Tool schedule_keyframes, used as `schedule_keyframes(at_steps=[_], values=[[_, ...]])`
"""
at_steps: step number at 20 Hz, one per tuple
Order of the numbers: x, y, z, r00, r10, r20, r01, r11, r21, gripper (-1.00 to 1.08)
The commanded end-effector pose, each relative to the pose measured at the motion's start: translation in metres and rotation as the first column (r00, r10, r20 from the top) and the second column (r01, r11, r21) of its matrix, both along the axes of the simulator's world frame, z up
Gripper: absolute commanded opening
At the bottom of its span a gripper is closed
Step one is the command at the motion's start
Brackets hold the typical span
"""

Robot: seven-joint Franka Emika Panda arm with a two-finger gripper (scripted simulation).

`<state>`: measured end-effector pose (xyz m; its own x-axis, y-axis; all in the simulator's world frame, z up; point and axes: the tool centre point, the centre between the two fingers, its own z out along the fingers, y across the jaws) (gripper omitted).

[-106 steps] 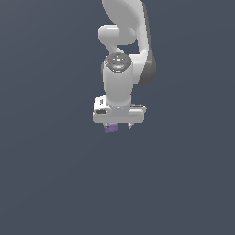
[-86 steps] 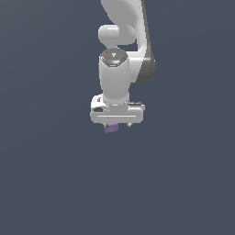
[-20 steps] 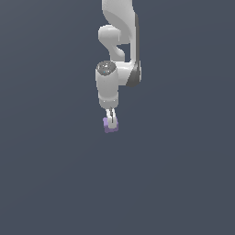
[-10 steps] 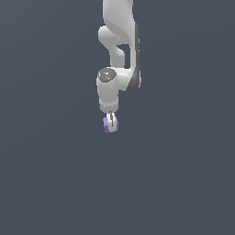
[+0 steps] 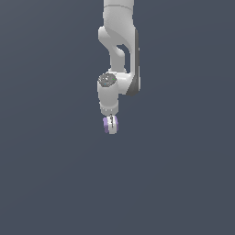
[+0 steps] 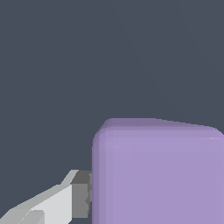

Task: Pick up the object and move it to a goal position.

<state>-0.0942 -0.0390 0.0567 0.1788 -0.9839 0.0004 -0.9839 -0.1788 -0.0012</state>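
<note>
The light-purple cube [image 5: 107,123] sits between the fingers of my gripper [image 5: 110,125] in the exterior view, below the white arm's wrist. The gripper is shut on it, seen edge-on. In the wrist view the cube [image 6: 157,175] fills much of the picture. One grey-padded finger [image 6: 78,194] presses against its side. The other finger is out of that view.
The white arm [image 5: 118,55] comes down from the exterior view's top edge. A plain dark grey-blue surface [image 5: 55,174] lies all around. No other object shows.
The wrist has turned, so the gripper shows edge-on instead of broadside. The arm has come down to the cube.
</note>
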Motion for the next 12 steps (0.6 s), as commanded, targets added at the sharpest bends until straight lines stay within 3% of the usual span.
schedule_keyframes(at_steps=[1,12], values=[[-0.0005,-0.0001,-0.0012,1.000,0.000,-0.001,0.000,1.000,0.000,-1.00],[0.0013,0.0023,0.0043,1.000,0.000,0.001,0.000,1.000,0.000,-1.00]])
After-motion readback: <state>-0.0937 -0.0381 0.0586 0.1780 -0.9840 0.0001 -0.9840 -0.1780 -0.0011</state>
